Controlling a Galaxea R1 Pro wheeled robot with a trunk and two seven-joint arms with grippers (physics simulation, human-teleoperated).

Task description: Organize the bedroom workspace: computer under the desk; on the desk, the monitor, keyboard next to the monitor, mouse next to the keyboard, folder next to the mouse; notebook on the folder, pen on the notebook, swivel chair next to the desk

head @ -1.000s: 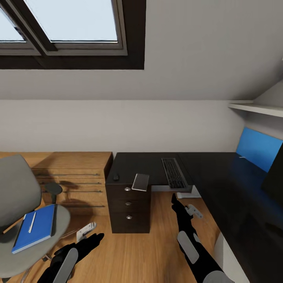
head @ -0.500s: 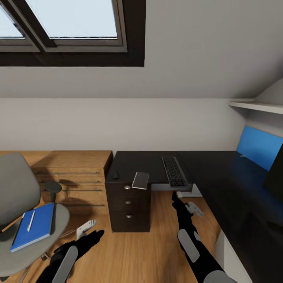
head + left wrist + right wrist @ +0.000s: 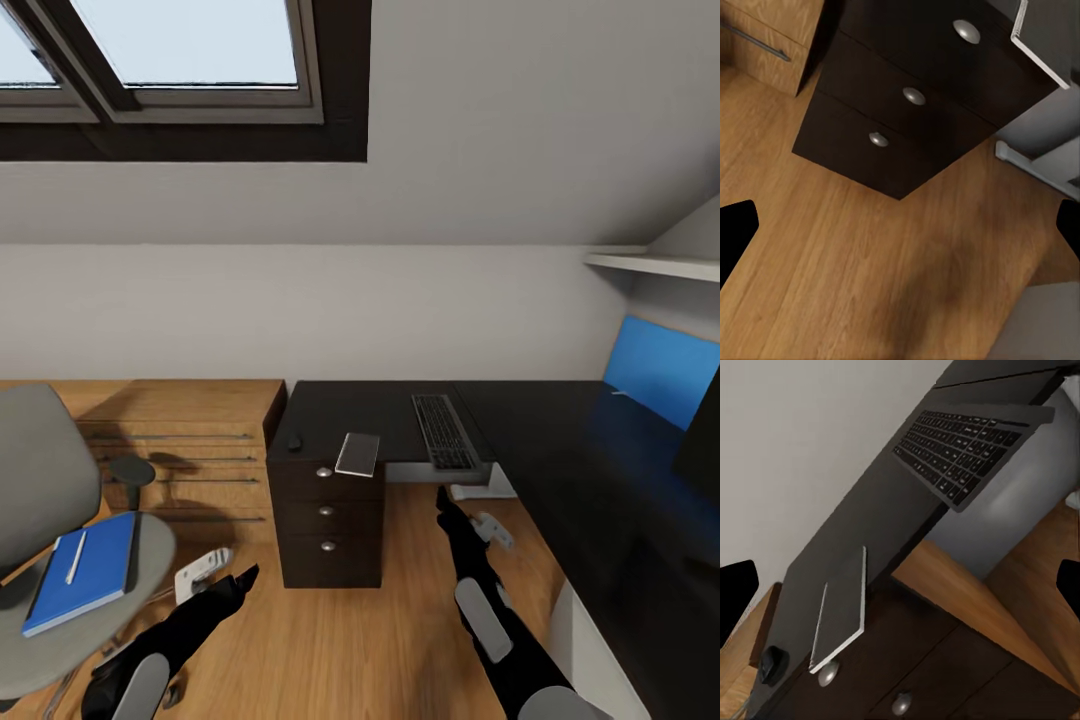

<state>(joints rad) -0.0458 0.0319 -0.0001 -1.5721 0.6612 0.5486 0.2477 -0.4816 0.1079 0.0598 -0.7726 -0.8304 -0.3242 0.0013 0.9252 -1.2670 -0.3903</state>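
The keyboard (image 3: 443, 434), mouse (image 3: 295, 441) and notebook (image 3: 358, 454) already lie on the glossy black desk (image 3: 560, 450). The blue folder (image 3: 82, 572), pen (image 3: 75, 557) on top, waits on the swivel chair (image 3: 60, 540). Left tool (image 3: 212, 578) and right tool (image 3: 470, 510) hang released above the light wood floor (image 3: 330, 640), under a skylight (image 3: 180, 60).

I'm in an attic bedroom used as a home office — sloped grey walls, a dark-framed skylight (image 3: 180, 60), wood floor (image 3: 380, 640), a black desk (image 3: 380, 415) with keyboard (image 3: 443, 433), a swivel chair (image 3: 50, 540).
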